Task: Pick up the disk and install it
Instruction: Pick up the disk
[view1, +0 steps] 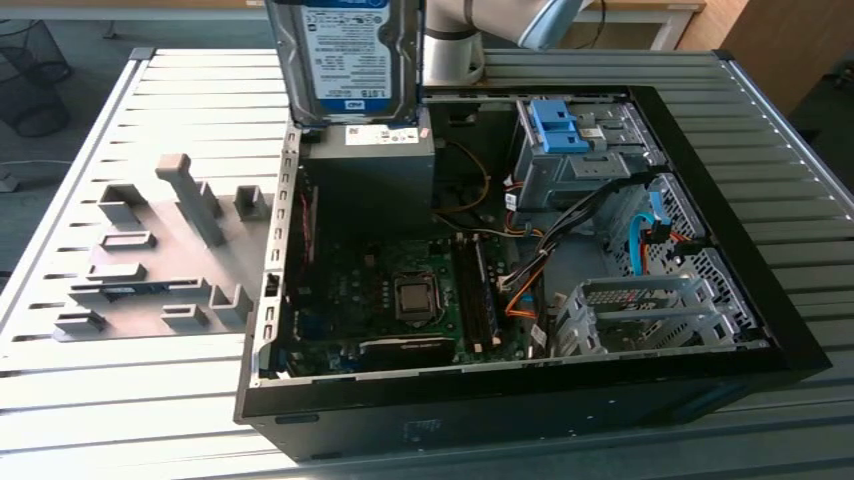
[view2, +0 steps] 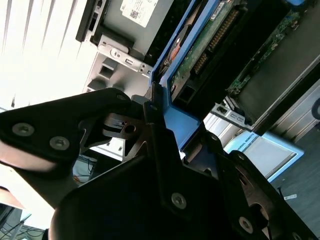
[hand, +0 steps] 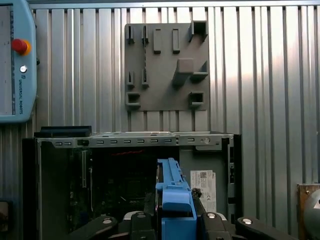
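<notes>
The disk hangs upright in the air, label facing the exterior view, its lower edge just above the grey box in the open computer case. In the second wrist view my gripper is shut on the disk's blue rail frame, and the drive's green circuit board shows beyond it. In the first wrist view the blue frame edge stands between the black fingers, over the case.
A blue bracket sits in the drive cage at the case's far corner, with cables and a metal cage nearby. A grey fixture plate lies on the slatted table at the exterior view's left. A teach pendant lies on the table.
</notes>
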